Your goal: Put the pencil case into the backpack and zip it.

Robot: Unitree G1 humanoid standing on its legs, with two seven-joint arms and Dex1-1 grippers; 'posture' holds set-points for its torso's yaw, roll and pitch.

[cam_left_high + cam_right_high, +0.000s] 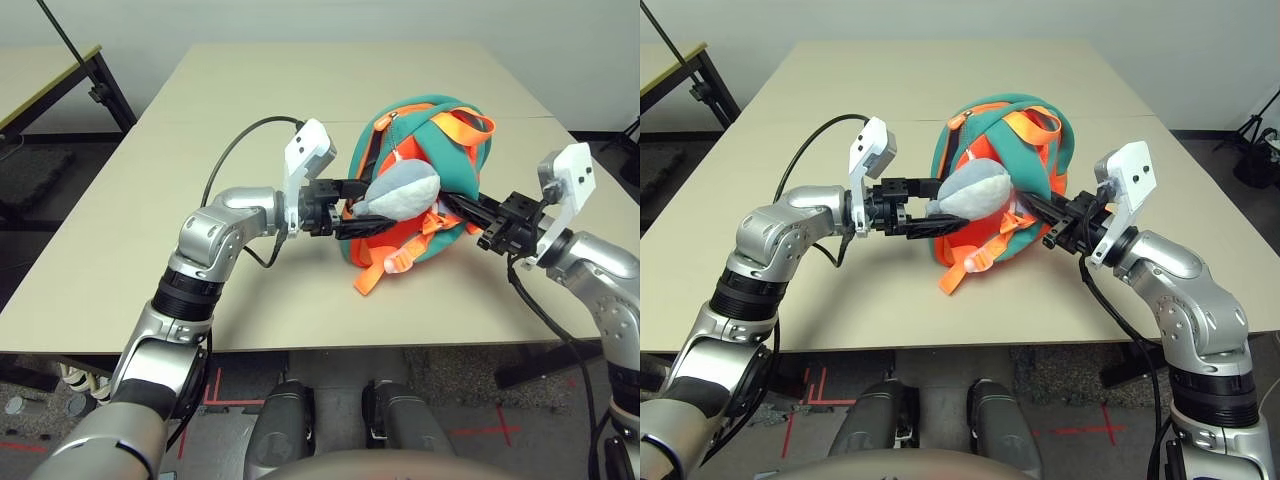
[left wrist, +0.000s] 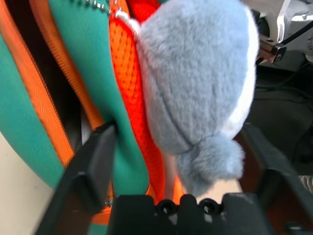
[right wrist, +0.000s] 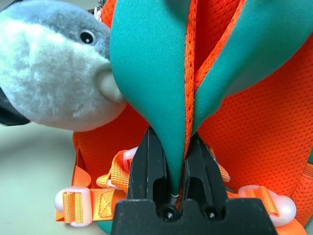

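The teal and orange backpack (image 1: 452,128) stands on the middle of the table, its orange straps (image 1: 378,268) trailing toward me. A grey-white plush shark (image 1: 402,190) hangs on its front. My left gripper (image 2: 178,132) is open at the backpack's left side. Its fingers (image 2: 95,161) stand on either side of the shark's tail and a fold of teal and orange fabric. From the right, my right gripper (image 3: 172,142) is shut on a teal flap (image 3: 146,73) with orange edging. The pencil case is out of view.
The beige table (image 1: 200,100) stretches wide around the backpack, its front edge close to me. A second table (image 1: 40,70) stands at the far left. A black cable (image 1: 235,145) loops above my left forearm. A dark stand (image 1: 1258,135) is on the floor at the right.
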